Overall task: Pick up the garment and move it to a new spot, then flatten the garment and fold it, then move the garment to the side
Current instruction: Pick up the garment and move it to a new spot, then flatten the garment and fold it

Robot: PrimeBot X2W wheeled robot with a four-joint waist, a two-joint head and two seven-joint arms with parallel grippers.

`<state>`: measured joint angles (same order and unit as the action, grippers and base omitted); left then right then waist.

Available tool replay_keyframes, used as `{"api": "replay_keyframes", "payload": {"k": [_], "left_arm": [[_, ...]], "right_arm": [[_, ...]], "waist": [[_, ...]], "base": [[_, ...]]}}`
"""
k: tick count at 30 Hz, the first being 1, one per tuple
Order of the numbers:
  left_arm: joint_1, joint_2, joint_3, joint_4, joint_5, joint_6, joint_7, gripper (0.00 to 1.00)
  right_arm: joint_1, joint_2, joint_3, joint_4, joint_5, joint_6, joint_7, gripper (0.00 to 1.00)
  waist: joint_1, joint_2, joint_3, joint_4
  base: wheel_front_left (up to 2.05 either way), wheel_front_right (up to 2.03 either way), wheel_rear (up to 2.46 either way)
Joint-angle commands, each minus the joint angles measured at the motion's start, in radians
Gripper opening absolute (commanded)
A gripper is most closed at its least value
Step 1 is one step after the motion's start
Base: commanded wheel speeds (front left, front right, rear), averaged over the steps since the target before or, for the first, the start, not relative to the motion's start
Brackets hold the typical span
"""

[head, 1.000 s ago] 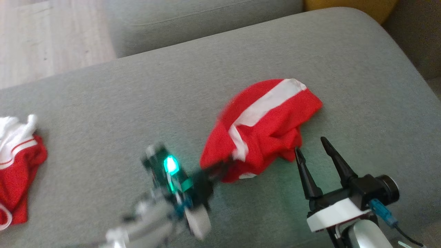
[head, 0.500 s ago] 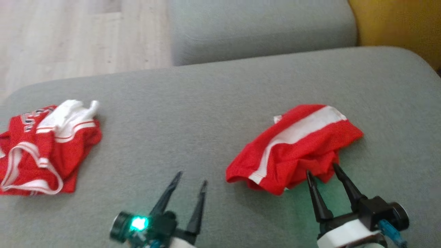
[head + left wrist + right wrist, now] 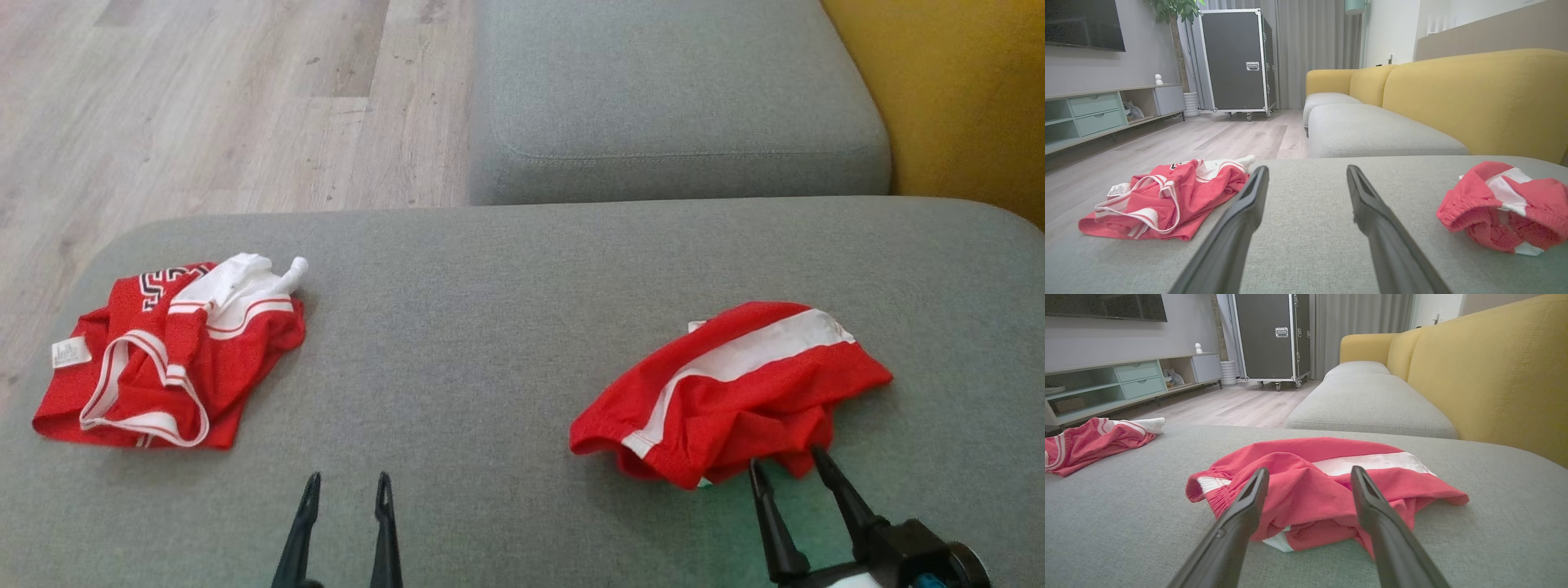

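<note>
Left tool (image 3: 347, 482): fingers apart, nothing between them, poised over bare grey cushion (image 3: 457, 327) at its near edge.

Right tool (image 3: 785, 459): fingers apart, not clamped on anything. Its tips sit at the near hem of the shorts (image 3: 735, 392). Seen from the wrist, they stand either side of a raised fold. Whether they touch the cloth cannot be told.

Shorts: red with a white side stripe, lying bunched and folded over on the right part of the cushion, free of both tools.

Jersey (image 3: 163, 359): red with white trim, crumpled at the cushion's left end, well apart from the shorts.

Surroundings: a second grey cushion (image 3: 669, 106) lies beyond, a yellow sofa back (image 3: 971, 98) to the right, wooden floor (image 3: 204, 98) to the left.
</note>
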<state>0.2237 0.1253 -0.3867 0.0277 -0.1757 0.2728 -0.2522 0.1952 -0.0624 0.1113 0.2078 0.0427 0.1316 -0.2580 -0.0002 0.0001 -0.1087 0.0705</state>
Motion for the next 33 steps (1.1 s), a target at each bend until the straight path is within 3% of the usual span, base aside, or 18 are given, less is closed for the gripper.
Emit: {"api": "replay_keyframes", "payload": {"k": [1,13,24,33], "left_arm": [[-0.032,-0.014,0.048,-0.035,0.013,-0.006,-0.009,1.00],[0.008,-0.050,0.122,-0.032,0.063,-0.054,-0.009,1.00],[0.005,-0.063,0.123,-0.012,0.103,-0.084,-0.009,1.00],[0.005,-0.071,0.129,0.008,0.067,-0.111,-0.010,1.00]], "right_arm": [[-0.029,-0.003,0.017,-0.034,-0.005,-0.001,-0.004,1.00],[-0.029,0.008,0.004,-0.045,-0.015,-0.001,-0.004,1.00],[-0.026,0.010,0.001,-0.048,-0.025,-0.001,-0.004,1.00],[-0.024,0.011,0.007,-0.046,-0.027,-0.001,-0.004,1.00]], "waist": [[0.0002,-0.0001,-0.002,-0.003],[0.0002,-0.0001,-0.003,-0.014],[0.0002,-0.0001,-0.001,-0.006],[0.0002,-0.0001,-0.009,-0.008]], "base": [[0.00,0.00,0.00],[0.00,0.00,0.00],[0.00,0.00,0.00],[0.00,0.00,0.00]]}}
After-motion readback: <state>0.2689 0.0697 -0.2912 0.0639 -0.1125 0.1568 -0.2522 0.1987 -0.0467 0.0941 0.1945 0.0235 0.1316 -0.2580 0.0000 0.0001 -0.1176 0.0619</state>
